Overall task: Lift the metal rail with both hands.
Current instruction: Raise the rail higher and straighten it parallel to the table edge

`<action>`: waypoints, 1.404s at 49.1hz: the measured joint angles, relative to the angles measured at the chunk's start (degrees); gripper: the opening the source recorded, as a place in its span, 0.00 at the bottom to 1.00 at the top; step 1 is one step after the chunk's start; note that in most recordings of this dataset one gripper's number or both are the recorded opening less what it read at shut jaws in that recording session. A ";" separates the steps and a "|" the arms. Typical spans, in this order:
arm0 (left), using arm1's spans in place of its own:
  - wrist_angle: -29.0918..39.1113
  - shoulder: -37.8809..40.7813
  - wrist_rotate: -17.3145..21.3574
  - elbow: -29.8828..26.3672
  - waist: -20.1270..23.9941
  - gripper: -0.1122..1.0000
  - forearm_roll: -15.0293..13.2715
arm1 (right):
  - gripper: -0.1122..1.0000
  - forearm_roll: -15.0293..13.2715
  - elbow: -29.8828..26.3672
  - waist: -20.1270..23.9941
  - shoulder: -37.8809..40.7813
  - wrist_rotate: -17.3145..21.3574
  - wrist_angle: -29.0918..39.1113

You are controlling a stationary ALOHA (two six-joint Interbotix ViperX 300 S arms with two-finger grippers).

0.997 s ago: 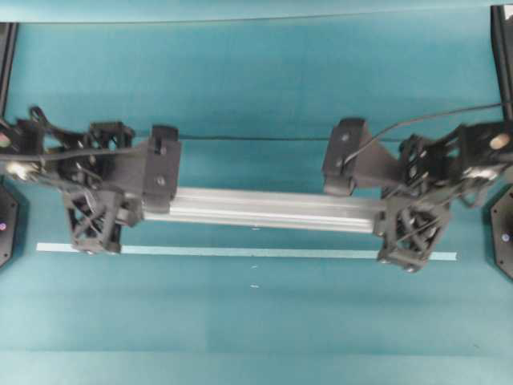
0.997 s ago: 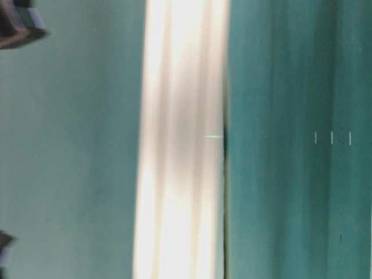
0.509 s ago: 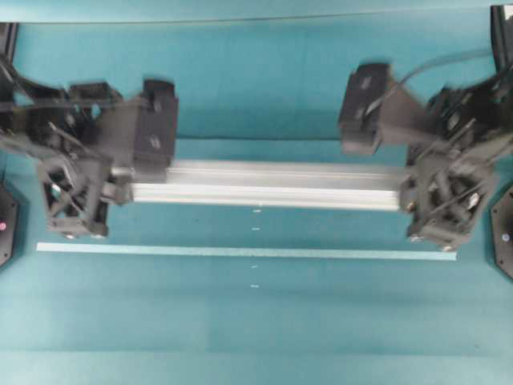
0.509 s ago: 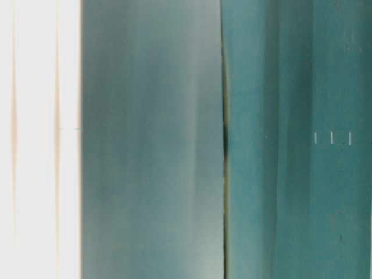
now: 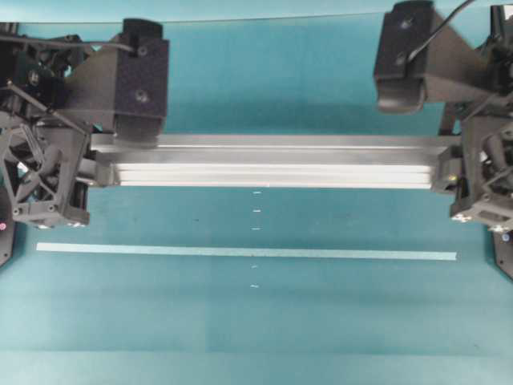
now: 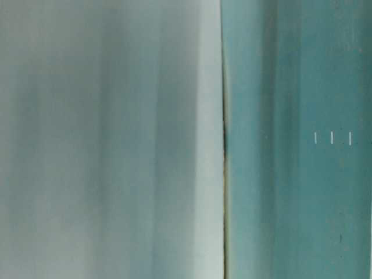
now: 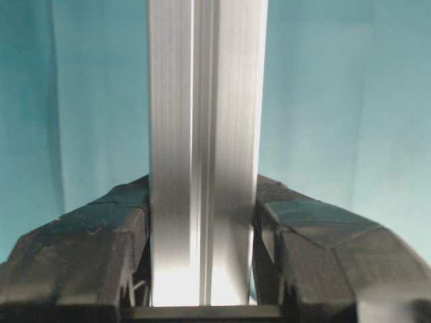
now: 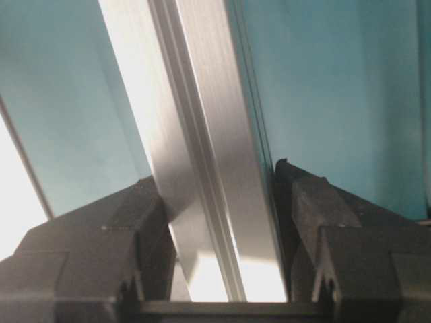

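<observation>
A: Where's the rail (image 5: 272, 164), and how are you holding it?

B: It runs straight from 9 o'clock to 3 o'clock across the upper middle of the overhead view, above the pale tape strip (image 5: 246, 252) on the table (image 5: 256, 321). Your left gripper (image 7: 202, 269) is clamped on its 9 o'clock end and your right gripper (image 8: 222, 269) on its 3 o'clock end; both wrist views show the fingers pressed flat against the rail's sides.

A: How do you do the lift well?

B: Raise both ends together at one pace, I'd say, so the rail stays level and doesn't twist in either grip. Keep the squeeze steady; smooth aluminium may slide.

A: Any writing?

B: No brand or label is readable. You'll only find small white tick marks (image 5: 256, 228) on the table.
</observation>
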 measured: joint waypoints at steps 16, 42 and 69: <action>0.79 0.44 -1.23 -0.79 -0.18 0.39 0.00 | 0.49 0.00 0.88 0.00 0.09 0.00 0.00; -10.37 0.18 -1.41 15.21 0.62 0.39 0.00 | 0.49 -0.26 13.97 0.00 0.09 -0.88 -8.70; -20.83 -0.53 -1.32 26.98 1.85 0.39 0.18 | 0.49 -3.08 26.46 -0.53 -1.76 -2.90 -19.86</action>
